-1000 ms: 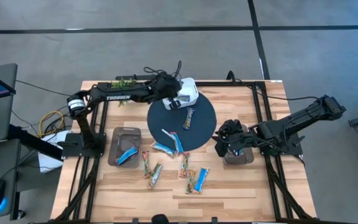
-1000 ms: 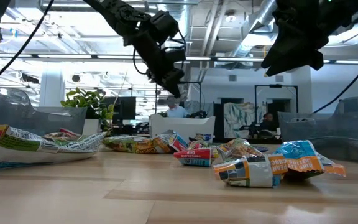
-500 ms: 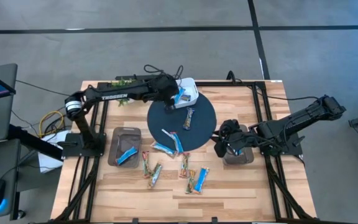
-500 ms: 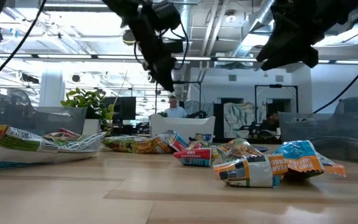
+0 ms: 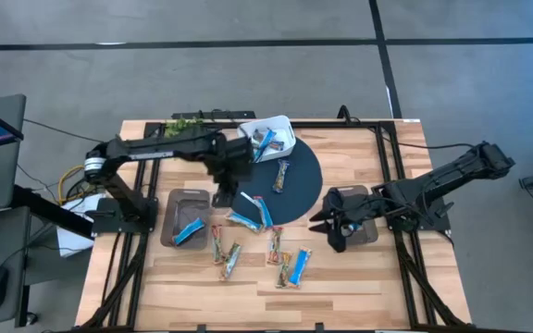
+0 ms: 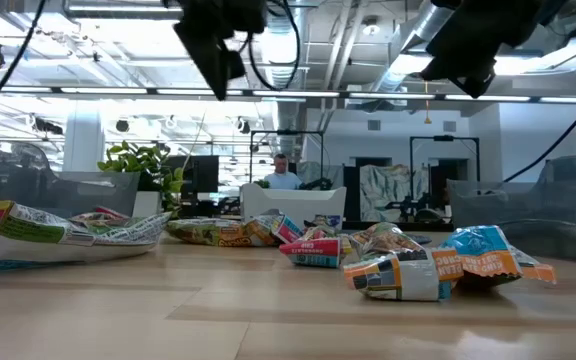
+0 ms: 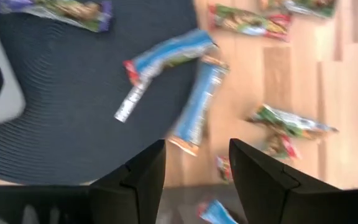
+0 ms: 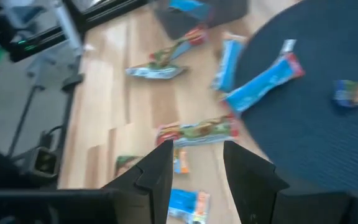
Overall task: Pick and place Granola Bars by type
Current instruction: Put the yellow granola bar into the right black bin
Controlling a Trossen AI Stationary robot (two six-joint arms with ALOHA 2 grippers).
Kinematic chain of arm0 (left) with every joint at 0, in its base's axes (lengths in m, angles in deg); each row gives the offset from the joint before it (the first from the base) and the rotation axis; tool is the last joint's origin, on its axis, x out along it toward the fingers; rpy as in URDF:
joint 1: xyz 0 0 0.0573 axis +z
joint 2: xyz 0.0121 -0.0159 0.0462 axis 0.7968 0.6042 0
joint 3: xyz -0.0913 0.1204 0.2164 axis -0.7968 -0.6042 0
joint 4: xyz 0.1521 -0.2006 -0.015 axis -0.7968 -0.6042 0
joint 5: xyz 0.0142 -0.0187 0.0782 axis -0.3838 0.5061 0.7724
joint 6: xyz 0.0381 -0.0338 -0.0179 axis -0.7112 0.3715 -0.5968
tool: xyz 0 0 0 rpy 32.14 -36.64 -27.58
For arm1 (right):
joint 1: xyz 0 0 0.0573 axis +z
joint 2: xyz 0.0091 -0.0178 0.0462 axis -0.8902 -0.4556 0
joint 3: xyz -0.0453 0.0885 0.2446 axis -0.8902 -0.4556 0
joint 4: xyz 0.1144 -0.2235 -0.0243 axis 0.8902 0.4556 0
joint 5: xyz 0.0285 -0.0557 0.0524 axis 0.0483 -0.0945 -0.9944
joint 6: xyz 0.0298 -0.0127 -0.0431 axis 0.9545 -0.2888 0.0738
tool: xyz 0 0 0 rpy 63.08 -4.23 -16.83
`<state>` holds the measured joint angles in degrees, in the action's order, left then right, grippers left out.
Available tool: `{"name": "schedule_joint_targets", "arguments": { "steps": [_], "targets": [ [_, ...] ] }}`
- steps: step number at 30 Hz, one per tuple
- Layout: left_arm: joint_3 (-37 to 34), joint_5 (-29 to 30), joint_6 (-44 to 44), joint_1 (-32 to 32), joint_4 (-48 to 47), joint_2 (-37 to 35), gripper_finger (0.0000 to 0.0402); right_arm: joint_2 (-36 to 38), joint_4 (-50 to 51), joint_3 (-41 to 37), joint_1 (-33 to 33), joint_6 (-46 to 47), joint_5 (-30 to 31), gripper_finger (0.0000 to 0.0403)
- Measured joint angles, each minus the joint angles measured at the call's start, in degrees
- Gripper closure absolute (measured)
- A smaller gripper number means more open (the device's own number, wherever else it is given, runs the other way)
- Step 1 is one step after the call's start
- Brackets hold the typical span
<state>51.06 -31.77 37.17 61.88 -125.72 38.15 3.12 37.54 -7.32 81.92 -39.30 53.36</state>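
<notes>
wooden table (image 5: pixel 359 277): white box (image 5: pixel 268 139) holds blue bar (image 5: pixel 265 143); grey tray (image 5: pixel 185 217) holds blue bar (image 5: pixel 189 231); left hand (image 5: pixel 222 197) part open, empty.

Glossy crinkled foil Granola Bars (image 5: pixel 245 220), pale matt wood table (image 5: pixel 359 277), ribbed dark matt mat (image 5: pixel 303 176)

The left gripper (image 5: pixel 222 185) hangs over the near-left edge of the round dark blue woven mat (image 5: pixel 299 190), with two blue-and-white wrapped granola bars (image 5: pixel 251 211) just beside it. Farther behind sits the white rounded square box (image 5: pixel 268 137). A grey rectangular tray (image 5: pixel 185 218) lies near its other side. The right gripper (image 5: pixel 333 225) hovers opposite, over the wood by the mat's right edge
</notes>
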Motion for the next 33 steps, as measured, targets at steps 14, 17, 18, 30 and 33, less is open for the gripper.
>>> {"name": "schedule_joint_targets", "arguments": {
  "steps": [14, 17, 18, 30, 33],
  "targets": [
    [-20.4, 14.0, 26.0, -13.1, 6.1, -25.3, 0.0230, -14.3, -9.0, 3.3, 0.8, -7.5, -8.8, 0.0269],
    [-23.9, 16.9, 31.4, -15.8, 8.1, -29.7, 0.0230, -17.7, -9.2, 5.8, 0.8, -11.2, -11.4, 0.0269],
    [-24.9, 17.8, 33.0, -16.6, 9.3, -31.1, 0.0230, -18.9, -9.1, 6.8, 0.9, -12.9, -12.4, 0.0269],
    [-31.2, 25.6, 43.1, -24.5, 12.2, -37.1, 0.0230, -34.6, 10.9, 21.1, 4.2, -24.2, -15.2, 0.0269],
    [-31.2, 26.4, 43.1, -25.5, 12.7, -36.8, 0.0230, -37.0, 10.1, 23.2, 4.2, -25.8, -15.2, 0.0269]
  ]
}}
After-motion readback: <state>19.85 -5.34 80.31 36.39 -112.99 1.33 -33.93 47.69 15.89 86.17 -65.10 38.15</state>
